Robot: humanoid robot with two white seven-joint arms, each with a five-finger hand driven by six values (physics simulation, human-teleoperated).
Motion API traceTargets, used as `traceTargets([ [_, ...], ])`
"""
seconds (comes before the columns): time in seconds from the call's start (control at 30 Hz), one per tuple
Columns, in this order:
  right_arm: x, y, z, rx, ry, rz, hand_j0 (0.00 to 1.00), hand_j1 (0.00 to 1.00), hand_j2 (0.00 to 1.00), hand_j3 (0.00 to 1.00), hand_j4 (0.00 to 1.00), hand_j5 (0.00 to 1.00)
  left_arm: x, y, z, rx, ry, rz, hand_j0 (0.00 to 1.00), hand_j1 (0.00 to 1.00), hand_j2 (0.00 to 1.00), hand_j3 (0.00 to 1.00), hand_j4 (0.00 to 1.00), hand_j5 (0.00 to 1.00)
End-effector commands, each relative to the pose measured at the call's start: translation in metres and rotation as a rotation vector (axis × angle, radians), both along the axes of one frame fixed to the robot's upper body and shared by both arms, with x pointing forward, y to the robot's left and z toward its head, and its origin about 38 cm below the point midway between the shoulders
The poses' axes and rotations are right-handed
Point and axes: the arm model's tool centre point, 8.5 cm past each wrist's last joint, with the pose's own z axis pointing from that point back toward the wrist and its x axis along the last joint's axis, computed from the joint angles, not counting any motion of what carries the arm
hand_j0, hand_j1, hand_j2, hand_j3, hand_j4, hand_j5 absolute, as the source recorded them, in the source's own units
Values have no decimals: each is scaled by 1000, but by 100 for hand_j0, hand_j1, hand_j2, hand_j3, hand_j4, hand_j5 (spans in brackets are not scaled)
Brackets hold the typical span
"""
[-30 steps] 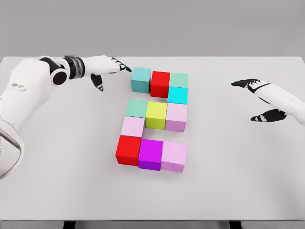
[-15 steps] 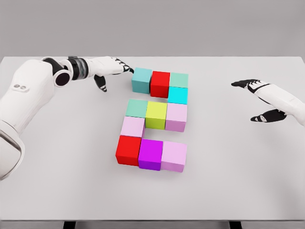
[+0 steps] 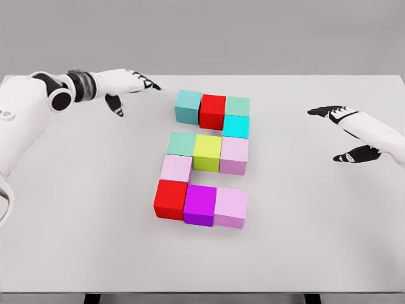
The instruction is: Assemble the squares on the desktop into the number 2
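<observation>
head view shows the coloured squares gathered near the middle of the white table (image 3: 76, 240), forming a blocky figure 2. top row: a teal square (image 3: 188, 106), a red square (image 3: 212, 111) and a pale green square (image 3: 237, 106), with a cyan square (image 3: 236, 126) just below the pale green one. middle row: a sea-green square (image 3: 181, 144), a yellow-green square (image 3: 207, 152) and a light pink square (image 3: 234, 155), each touching its neighbour. below the sea-green one sits another pink square (image 3: 175, 168). bottom row: a second red square (image 3: 169, 199), a magenta square (image 3: 200, 204) and a pale pink square (image 3: 230, 206), side by side.

the left hand (image 3: 130, 85) reaches in from the upper left, its fingers (image 3: 150, 85) spread and relaxed, holding nothing; the fingertips point toward the teal square but sit apart from it, to its left and slightly above, with bare table between. the right hand (image 3: 351, 133) hovers at the right side of the table, well apart from the figure, its fingers (image 3: 319, 111) apart and empty, the thumb hanging lower. no square touches either hand.
</observation>
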Motion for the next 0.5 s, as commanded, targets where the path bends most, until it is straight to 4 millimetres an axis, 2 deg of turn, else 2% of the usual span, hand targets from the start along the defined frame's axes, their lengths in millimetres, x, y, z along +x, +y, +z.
traceTargets([
  [0.0,0,0,1,7,0,-2,100,100,100,100,100,100,-1,33,10,-11,-19,52,100,100,100,100,100,100],
  [0.13,0,-1,1,7,1,-3,100,100,100,100,100,100,-7,72,26,-29,-47,99,100,100,100,100,100,100],
  [0.23,0,-1,1,7,1,-3,100,100,100,100,100,100,-21,120,19,-5,-33,174,100,100,100,100,100,100],
  [0.33,0,-1,1,7,1,-3,100,100,100,100,100,100,-30,143,13,0,-17,214,100,100,100,100,100,100],
  [0.4,0,-1,1,7,1,-3,100,100,100,100,100,100,-35,159,16,13,-19,238,100,100,100,100,100,100],
  [0.47,0,-1,0,7,2,-3,100,100,100,100,100,100,-35,161,17,8,-19,242,100,100,100,100,100,100],
])
